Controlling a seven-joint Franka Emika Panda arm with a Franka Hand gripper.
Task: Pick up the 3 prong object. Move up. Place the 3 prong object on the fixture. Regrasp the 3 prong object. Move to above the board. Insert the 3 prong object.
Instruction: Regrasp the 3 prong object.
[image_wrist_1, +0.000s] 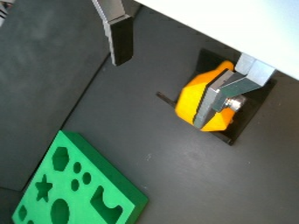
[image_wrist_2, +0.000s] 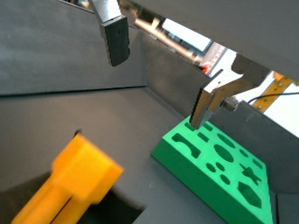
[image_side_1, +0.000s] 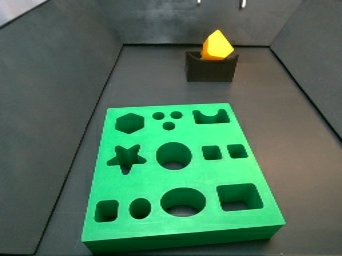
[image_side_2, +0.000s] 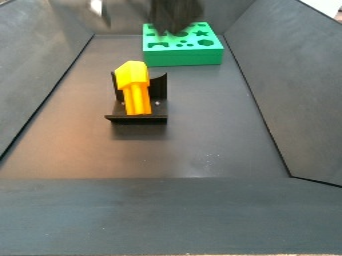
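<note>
The gripper (image_wrist_1: 176, 66), jaws spread and empty, should descend squarely over the 3 prong object (image_side_2: 132, 85) resting on the fixture (image_side_2: 138, 112).

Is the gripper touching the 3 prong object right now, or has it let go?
Apart. In a wrist view the gripper is open, with bare floor between its fingers, and the 3 prong object lies well clear. A side view shows it alone on the fixture.

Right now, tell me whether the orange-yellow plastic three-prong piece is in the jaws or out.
Out. The piece rests on the dark notched fixture; the gripper is above, open, holding nothing.
</note>
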